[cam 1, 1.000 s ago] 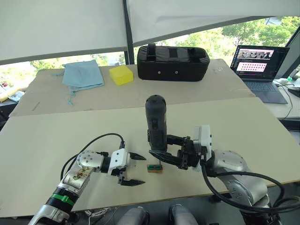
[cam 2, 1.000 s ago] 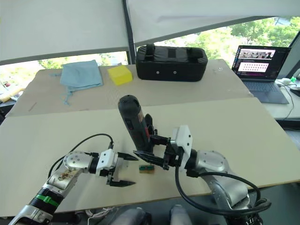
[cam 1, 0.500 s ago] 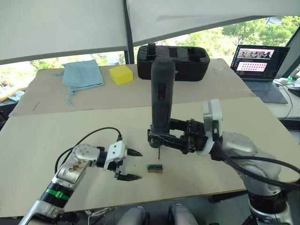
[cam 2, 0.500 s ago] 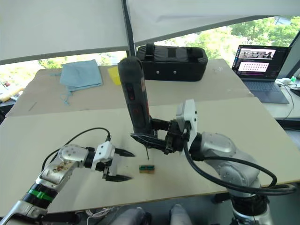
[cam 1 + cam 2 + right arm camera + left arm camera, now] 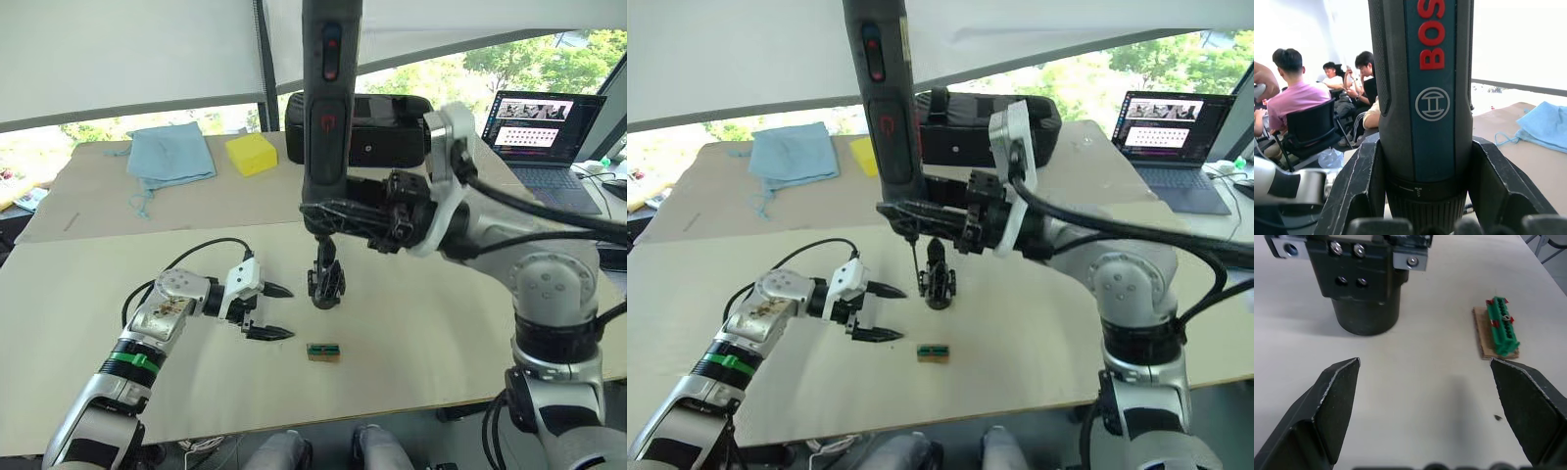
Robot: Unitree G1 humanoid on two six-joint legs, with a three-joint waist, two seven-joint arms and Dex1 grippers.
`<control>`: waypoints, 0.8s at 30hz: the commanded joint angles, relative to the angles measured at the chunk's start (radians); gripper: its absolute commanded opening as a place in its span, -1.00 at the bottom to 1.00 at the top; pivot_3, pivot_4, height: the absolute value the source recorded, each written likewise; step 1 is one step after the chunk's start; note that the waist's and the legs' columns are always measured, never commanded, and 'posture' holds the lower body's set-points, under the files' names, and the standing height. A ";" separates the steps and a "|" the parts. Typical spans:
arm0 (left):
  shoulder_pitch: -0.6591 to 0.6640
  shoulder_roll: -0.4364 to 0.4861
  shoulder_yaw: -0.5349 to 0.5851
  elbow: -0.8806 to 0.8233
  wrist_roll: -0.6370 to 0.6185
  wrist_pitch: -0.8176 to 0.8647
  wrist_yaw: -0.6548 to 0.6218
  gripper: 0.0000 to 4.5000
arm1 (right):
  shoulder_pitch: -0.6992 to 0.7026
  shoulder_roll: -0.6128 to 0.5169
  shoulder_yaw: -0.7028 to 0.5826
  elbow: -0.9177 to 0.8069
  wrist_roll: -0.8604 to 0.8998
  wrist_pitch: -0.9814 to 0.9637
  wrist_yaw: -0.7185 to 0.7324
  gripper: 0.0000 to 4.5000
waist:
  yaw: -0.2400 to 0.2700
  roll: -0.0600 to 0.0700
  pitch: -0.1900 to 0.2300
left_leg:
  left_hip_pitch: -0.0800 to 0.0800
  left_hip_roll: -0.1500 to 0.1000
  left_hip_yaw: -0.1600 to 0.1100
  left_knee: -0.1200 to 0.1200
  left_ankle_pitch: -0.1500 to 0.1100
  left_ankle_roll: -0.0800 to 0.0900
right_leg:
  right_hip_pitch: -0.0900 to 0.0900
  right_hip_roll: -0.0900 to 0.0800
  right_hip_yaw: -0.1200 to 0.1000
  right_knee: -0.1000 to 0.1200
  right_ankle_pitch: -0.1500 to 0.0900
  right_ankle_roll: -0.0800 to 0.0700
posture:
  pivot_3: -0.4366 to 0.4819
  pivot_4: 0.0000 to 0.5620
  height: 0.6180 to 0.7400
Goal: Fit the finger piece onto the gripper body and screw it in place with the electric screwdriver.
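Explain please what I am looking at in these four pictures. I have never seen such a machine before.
A two-armed robot works at a beige table. Two pictures come from cameras in its head, and one from each wrist. The right gripper clamps the electric screwdriver upright, above the gripper body, a small black part standing on the table. The left gripper is open and holds nothing. A small green-and-brown block lies nearby. Farther back are a blue cloth, a yellow block, a black case and a laptop.
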State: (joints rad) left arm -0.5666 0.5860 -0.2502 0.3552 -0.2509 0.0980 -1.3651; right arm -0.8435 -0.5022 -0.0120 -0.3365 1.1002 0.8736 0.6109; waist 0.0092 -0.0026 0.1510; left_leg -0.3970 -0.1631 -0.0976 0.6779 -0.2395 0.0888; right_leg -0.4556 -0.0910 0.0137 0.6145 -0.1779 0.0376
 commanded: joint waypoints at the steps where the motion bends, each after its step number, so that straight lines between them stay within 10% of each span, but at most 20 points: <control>1: -0.060 -0.030 0.016 0.064 0.028 -0.079 0.001 1.00 | -0.076 0.016 0.002 0.036 -0.053 -0.035 0.034 -0.15 | 0.000 0.000 0.000 | -0.002 0.000 0.000 0.001 0.000 0.000 | -0.001 0.000 0.000 0.000 0.000 0.000 | -0.05 -0.47 1.00; 24: -0.169 -0.153 0.033 0.318 0.118 -0.268 0.028 1.00 | -0.040 0.090 0.106 0.123 -0.390 -0.115 0.161 -0.15 | -0.018 0.000 0.000 | -0.007 -0.001 0.000 0.003 0.000 0.000 | -0.006 -0.001 -0.001 0.011 0.000 0.000 | -0.05 -0.47 1.00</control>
State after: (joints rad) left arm -0.7105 0.4355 -0.2347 0.6798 -0.1355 -0.1440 -1.3429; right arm -0.8778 -0.4175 0.1235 -0.1636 0.7029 0.7898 0.7630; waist -0.0083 -0.0027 0.1509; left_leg -0.4039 -0.1641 -0.0979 0.6812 -0.2392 0.0893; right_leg -0.4617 -0.0919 0.0132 0.6256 -0.1775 0.0372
